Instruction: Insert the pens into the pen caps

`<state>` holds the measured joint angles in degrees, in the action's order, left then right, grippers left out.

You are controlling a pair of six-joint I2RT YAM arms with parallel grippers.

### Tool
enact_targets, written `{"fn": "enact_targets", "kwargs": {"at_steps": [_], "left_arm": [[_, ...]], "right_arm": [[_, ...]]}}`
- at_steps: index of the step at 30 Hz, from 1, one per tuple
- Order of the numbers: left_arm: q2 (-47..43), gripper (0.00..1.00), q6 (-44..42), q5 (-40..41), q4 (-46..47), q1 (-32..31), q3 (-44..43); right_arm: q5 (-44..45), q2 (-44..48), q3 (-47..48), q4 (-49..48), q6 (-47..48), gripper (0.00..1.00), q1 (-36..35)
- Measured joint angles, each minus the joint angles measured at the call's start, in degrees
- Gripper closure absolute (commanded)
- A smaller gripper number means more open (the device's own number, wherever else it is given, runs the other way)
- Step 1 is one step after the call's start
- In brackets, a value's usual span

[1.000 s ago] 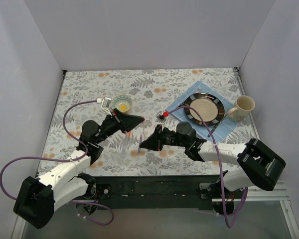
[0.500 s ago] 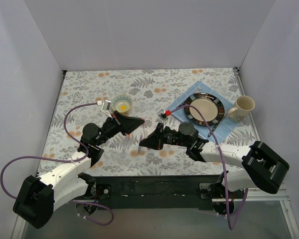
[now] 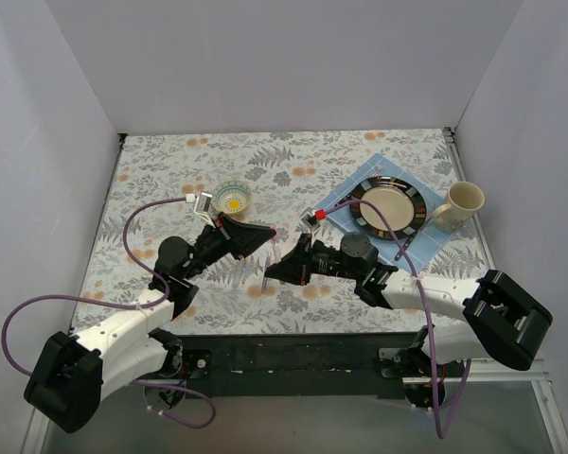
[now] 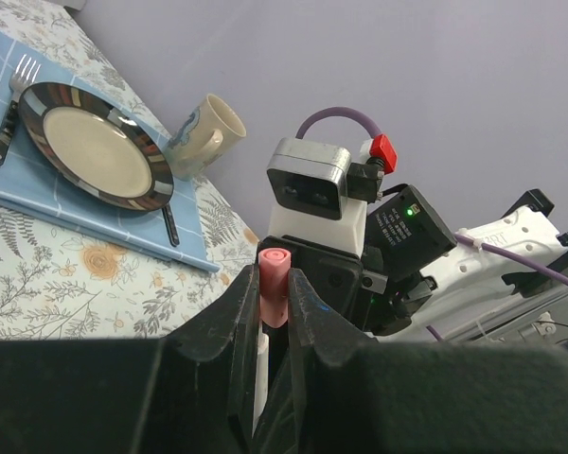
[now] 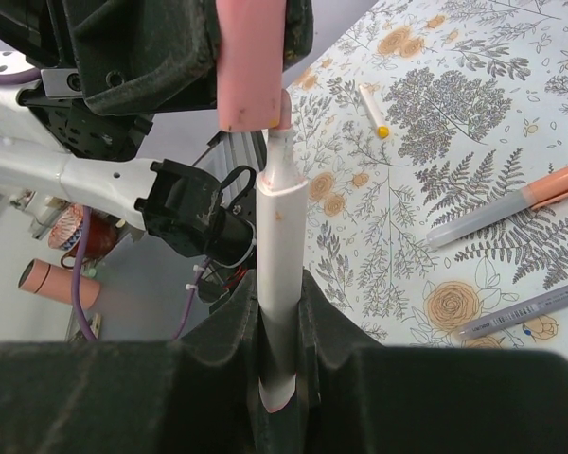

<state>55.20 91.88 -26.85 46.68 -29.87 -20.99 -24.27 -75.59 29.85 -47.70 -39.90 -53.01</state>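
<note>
My left gripper (image 4: 272, 281) is shut on a short pink pen cap (image 4: 274, 270), which stands up between the fingers. My right gripper (image 5: 279, 301) is shut on a white pen (image 5: 282, 218) and holds it upright. In the right wrist view the pen's narrow tip sits at the open mouth of the pink cap (image 5: 251, 66), held by the left fingers above it. In the top view the left gripper (image 3: 265, 234) and right gripper (image 3: 275, 271) meet tip to tip above the middle of the table. More pens lie on the cloth: an orange-capped one (image 5: 516, 200) and a grey one (image 5: 521, 312).
A short white piece with a yellow end (image 5: 371, 109) lies on the cloth. A striped plate (image 3: 388, 208) on a blue mat (image 3: 355, 184), with a fork (image 3: 404, 244) beside it, is at the right. A mug (image 3: 461, 202) stands far right. A small bowl (image 3: 233, 197) is behind the left gripper.
The right gripper has risen slightly over the table's middle, and the right arm's elbow has shifted right. Both grips are unchanged.
</note>
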Motion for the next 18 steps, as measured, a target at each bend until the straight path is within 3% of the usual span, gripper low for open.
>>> {"fn": "enact_targets", "kwargs": {"at_steps": [18], "left_arm": [[0.72, 1.0, -1.16, 1.4, 0.09, -0.26, 0.0]], "right_arm": [[0.37, 1.4, -0.83, 0.39, -0.2, 0.99, -1.03]]}}
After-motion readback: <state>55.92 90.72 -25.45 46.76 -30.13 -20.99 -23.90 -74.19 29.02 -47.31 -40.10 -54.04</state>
